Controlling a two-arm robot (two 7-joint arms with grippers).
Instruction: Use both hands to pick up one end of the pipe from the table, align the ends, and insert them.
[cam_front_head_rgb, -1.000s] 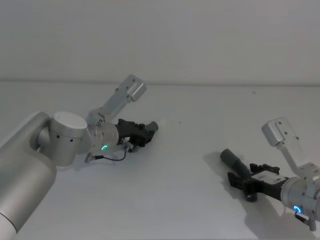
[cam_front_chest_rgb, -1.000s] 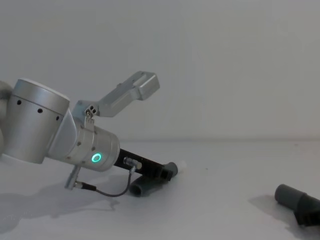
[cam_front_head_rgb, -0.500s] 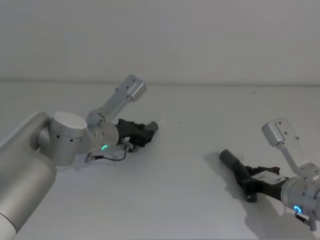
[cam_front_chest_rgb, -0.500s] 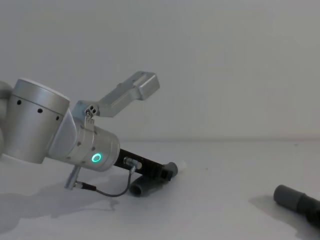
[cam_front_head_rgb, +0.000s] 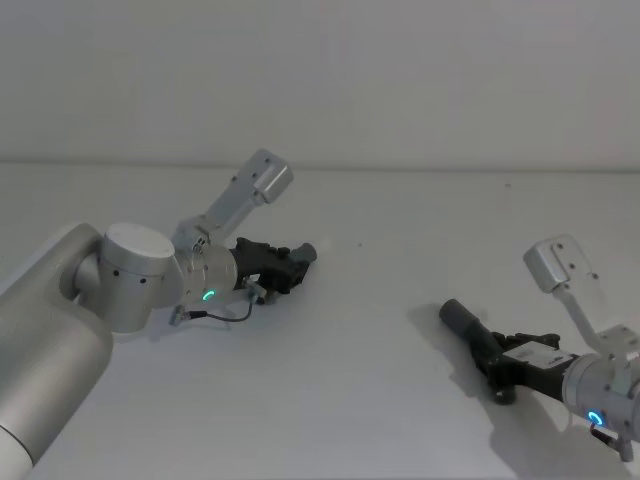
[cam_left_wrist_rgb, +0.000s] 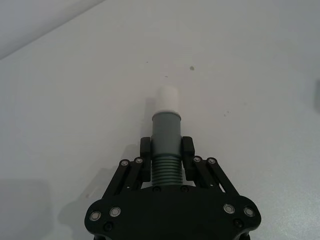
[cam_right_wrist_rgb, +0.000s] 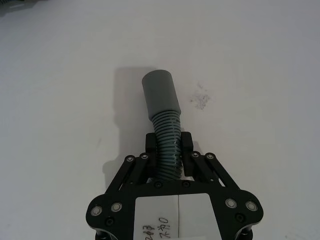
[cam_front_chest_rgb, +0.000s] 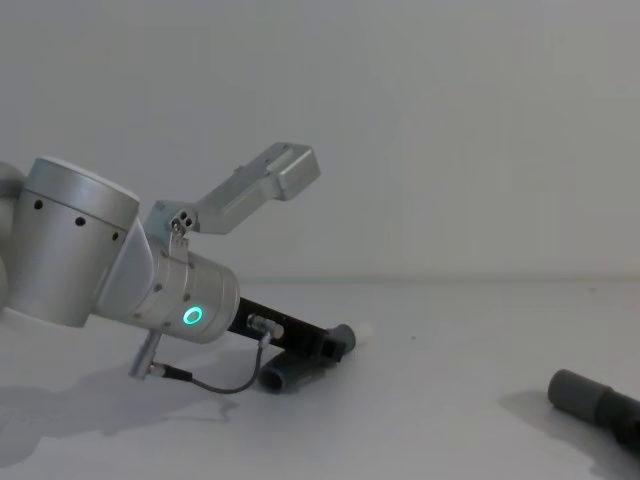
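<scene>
Gripping one pipe piece each, both arms reach low over the plain matte white-grey tabletop (cam_front_head_rgb: 380, 320). Each hold sits behind the mating end. I judge this deliberate, since it leaves both ends bare ahead of the fingers, free to be lined up and pushed together.

Seen from the head, the black plastic two-fingered left tool (cam_left_wrist_rgb: 166, 149) is at about nine o'clock on the tabletop, pointing toward two o'clock. Its fingers are narrowed right in, pressing from both sides on the ribbed section of the dark grey curved plastic pipe piece (cam_left_wrist_rgb: 166, 131). The narrow white tip (cam_left_wrist_rgb: 167, 98) projects beyond the fingers. From the chest, the piece's other, open grey end appears to rest on the tabletop just beneath the tool, so this piece looks not yet lifted.

The matching black right tool (cam_right_wrist_rgb: 167, 145) is at about four o'clock, pointing toward ten o'clock. Its fingers are likewise drawn in tight on the ribbed stretch of the second dark grey pipe piece (cam_right_wrist_rgb: 167, 131). The wide smooth grey cuff (cam_right_wrist_rgb: 160, 92) stands clear in front. I cannot tell whether the cuff touches the tabletop or hangs just above it.

The white tip and the cuff are well apart and not squarely facing, so aligning is yet to come.
</scene>
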